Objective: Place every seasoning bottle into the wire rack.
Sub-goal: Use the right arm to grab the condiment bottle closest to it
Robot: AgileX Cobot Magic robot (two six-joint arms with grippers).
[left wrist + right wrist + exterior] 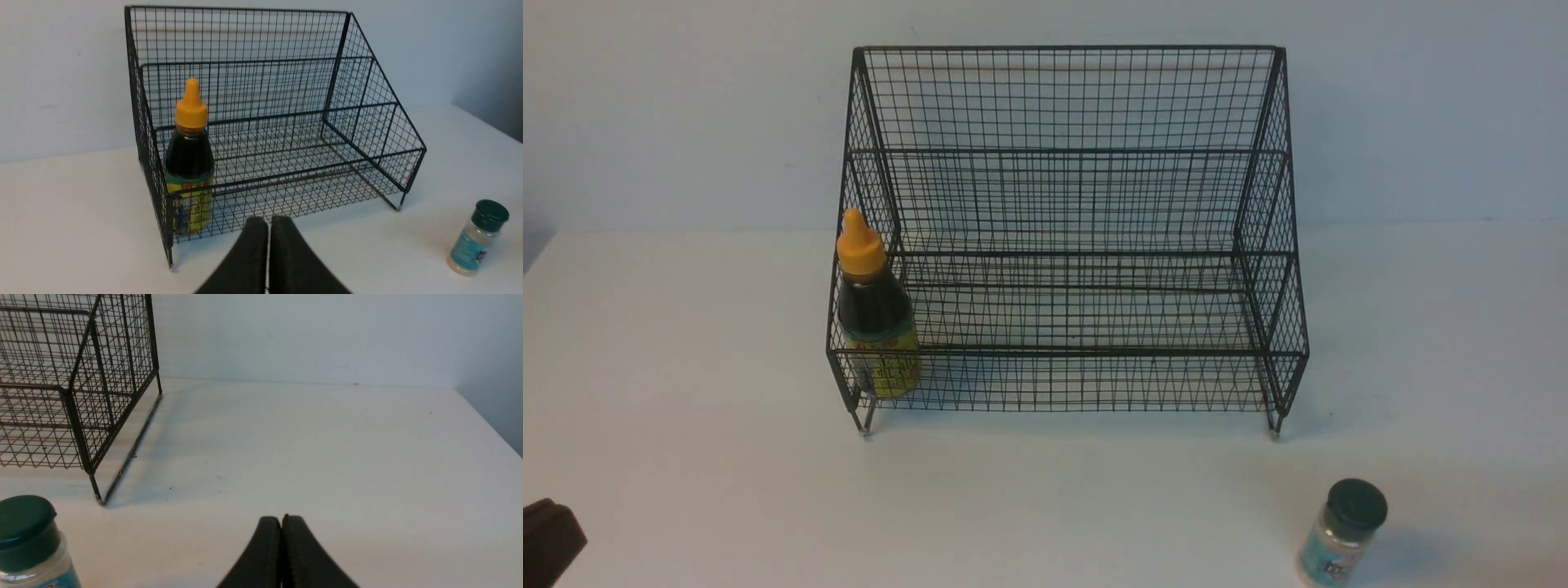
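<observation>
The black wire rack (1062, 204) stands at the table's middle, against the back wall. Upright in its lowest tier, at the left end, is the dark-liquid bottle (876, 310) with an orange-yellow cap; the left wrist view shows the bottle (189, 159) inside the rack (286, 106) too. The small jar (1343, 532) with a dark green lid and teal label stands on the table at the front right, outside the rack. My left gripper (268, 219) is shut and empty, in front of the rack. My right gripper (281, 518) is shut and empty, with the jar (28, 539) off to one side.
The white table (686, 367) ends at a pale wall behind the rack. A dark part of my left arm (547, 539) shows at the front left corner. The table's right edge (490, 424) lies beyond the rack's right side (102, 388).
</observation>
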